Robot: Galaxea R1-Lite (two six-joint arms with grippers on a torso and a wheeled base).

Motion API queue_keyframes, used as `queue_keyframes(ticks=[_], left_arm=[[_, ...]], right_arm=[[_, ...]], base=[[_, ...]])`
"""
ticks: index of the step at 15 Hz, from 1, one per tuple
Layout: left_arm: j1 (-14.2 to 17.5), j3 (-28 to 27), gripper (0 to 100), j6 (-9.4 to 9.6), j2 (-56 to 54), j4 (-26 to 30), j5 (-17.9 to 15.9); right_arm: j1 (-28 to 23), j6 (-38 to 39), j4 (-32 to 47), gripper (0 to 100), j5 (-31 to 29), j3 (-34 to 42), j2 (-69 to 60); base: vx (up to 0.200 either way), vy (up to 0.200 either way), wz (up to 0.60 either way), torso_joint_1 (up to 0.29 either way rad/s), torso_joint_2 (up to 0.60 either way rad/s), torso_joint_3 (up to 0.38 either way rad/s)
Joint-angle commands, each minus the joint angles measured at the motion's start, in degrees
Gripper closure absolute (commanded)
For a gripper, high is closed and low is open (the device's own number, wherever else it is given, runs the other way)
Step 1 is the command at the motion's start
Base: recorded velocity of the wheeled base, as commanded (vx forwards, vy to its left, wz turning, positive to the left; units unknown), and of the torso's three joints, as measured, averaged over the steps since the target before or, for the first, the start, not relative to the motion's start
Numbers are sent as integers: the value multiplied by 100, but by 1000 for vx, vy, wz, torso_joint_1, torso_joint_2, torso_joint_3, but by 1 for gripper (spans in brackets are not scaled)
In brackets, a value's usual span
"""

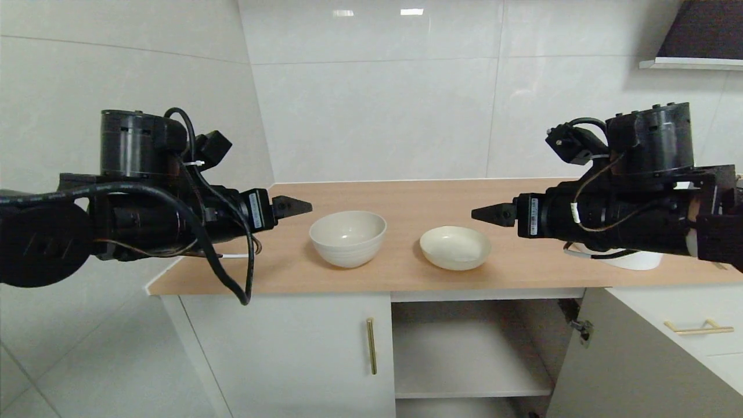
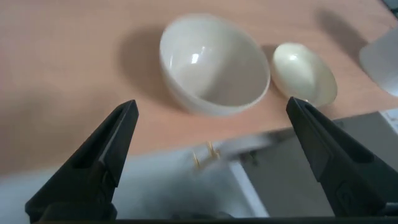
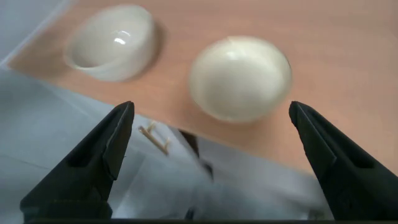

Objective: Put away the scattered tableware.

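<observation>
Writing: a white sticker sits on the left arm just behind its tool, and another sticker on the right arm; the print on both is too small to read.
Deep bowl: cream, upright and empty, on the wooden surface near the front edge.
Shallow bowl: cream, upright and empty, just beside the deep bowl on the robot's right, the two apart.
White vessel: on the surface under the right arm, largely hidden; its contents cannot be told.
Left tool: held above the surface at the deep bowl's left, holding nothing; its fingers are spread wide.
Right tool: held above the surface at the shallow bowl's right, holding nothing; its fingers are spread wide.
Cabinet: the compartment under the bowls stands open, showing a shelf; its door is swung out to the right, and the neighbouring door carries a brass handle.
</observation>
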Motion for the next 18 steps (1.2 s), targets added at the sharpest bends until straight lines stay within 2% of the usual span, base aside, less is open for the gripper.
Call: queue_keyframes(ticks=[1, 4, 5, 6, 8, 10, 17, 18], left_arm=[[-78, -354, 0, -222, 166, 233, 52], [-148, -626, 0, -618, 465, 286, 280], [-148, -626, 0, -618, 465, 286, 280], [-333, -1110, 0, -1040, 1107, 497, 1097], [-438, -1382, 0, -1207, 1599, 497, 1458], [-482, -1488, 0, -1260, 1898, 479, 1493], [-491, -1619, 0, -1268, 2267, 470, 1739], [-491, -1611, 100, -1268, 2267, 479, 1739]], right_arm=[[-14, 495, 837, 0, -229, -882, 476], [-14, 618, 1101, 0, -801, -1190, 713], [-14, 618, 1101, 0, -801, -1190, 713], [-14, 618, 1092, 0, -1064, -1216, 889], [-14, 618, 1057, 0, -1064, -1216, 1003], [-23, 618, 1048, 0, -1073, -1208, 1021], [-67, 618, 1048, 0, -1073, -1208, 1082], [-67, 618, 1048, 0, -1073, -1208, 1065]], base=[[0, 0, 0, 0, 0, 0], [0, 0, 0, 0, 0, 0], [0, 0, 0, 0, 0, 0], [0, 0, 0, 0, 0, 0], [0, 0, 0, 0, 0, 0], [0, 0, 0, 0, 0, 0], [0, 0, 0, 0, 0, 0], [0, 0, 0, 0, 0, 0]])
